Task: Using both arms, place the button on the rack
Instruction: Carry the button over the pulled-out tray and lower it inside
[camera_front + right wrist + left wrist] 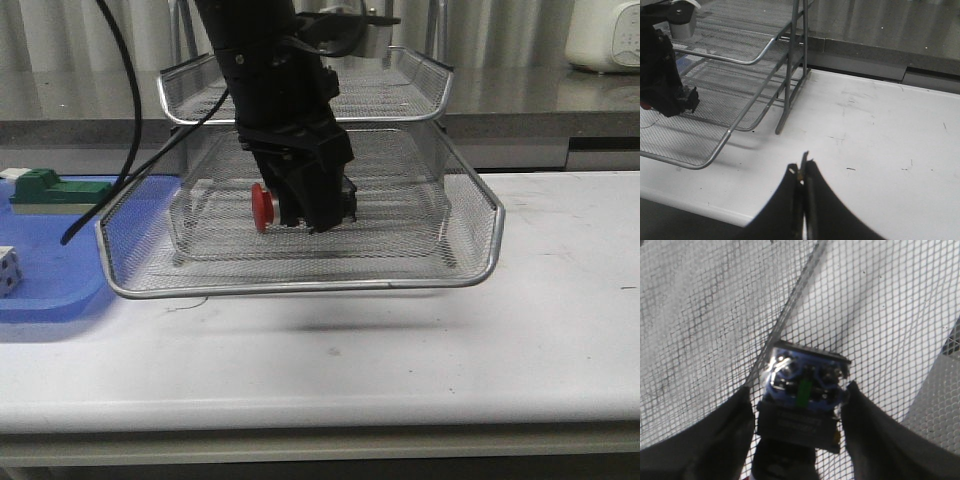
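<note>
The button point(262, 207) has its red cap pointing left and rests on the mesh floor of the pulled-out lower tray of the silver wire rack point(300, 288). My left gripper point(315, 215) reaches down into that tray and is opening around the button's black-and-blue body. In the left wrist view the button point(807, 385) sits between the two fingers of the left gripper point(800, 387), with the rack mesh point(865, 300) behind it. My right gripper point(802, 167) is shut and empty over the white table, to the right of the rack's upright post point(785, 85). It is out of the front view.
A flat blue tray point(60, 290) lies left of the rack with a green block point(50, 188) and a white cube point(8, 270) on it. The rack's upper tray point(400, 100) sits above and behind the left arm. A white appliance point(605, 35) stands at the back right.
</note>
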`<move>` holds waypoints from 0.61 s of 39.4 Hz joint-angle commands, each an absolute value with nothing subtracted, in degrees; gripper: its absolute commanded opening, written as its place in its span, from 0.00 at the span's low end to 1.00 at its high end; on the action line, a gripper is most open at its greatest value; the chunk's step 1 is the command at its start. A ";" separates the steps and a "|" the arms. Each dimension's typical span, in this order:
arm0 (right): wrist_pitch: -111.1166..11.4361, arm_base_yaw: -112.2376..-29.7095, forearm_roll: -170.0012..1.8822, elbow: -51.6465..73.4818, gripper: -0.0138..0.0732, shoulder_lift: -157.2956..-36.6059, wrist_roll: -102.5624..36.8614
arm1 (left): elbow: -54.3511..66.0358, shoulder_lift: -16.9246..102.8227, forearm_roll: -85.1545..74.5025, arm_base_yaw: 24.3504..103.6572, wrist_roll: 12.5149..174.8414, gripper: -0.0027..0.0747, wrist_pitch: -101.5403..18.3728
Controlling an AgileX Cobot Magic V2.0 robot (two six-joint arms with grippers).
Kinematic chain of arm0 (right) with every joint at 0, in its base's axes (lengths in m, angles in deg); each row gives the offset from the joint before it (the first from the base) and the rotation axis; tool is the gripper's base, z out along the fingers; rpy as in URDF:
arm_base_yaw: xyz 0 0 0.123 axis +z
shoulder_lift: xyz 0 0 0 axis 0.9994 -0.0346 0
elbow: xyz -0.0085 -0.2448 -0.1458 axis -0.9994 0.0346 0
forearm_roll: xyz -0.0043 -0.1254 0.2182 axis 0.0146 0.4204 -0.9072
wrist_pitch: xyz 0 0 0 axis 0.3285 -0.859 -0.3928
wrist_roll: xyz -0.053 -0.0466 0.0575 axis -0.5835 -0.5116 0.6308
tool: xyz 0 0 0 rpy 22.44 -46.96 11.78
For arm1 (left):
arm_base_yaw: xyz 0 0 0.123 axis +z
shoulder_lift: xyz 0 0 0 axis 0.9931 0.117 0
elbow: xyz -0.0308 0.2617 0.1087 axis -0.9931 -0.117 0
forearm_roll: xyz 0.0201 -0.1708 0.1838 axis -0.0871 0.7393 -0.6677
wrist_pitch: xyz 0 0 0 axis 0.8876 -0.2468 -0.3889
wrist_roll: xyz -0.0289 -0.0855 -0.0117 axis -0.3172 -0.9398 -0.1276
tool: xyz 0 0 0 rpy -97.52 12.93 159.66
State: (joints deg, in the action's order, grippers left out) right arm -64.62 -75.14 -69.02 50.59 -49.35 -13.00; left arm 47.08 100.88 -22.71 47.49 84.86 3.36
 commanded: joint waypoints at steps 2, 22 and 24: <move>-60.05 -75.06 -69.02 49.25 0.03 -49.89 -12.86 | 49.76 97.64 -22.02 47.30 83.54 0.71 3.02; -60.05 -75.06 -69.02 49.25 0.03 -49.89 -12.86 | 56.62 91.68 -23.29 47.30 77.42 0.57 19.66; -60.05 -75.06 -69.02 49.25 0.03 -49.89 -12.86 | 55.53 89.89 -24.43 47.30 77.42 0.51 19.66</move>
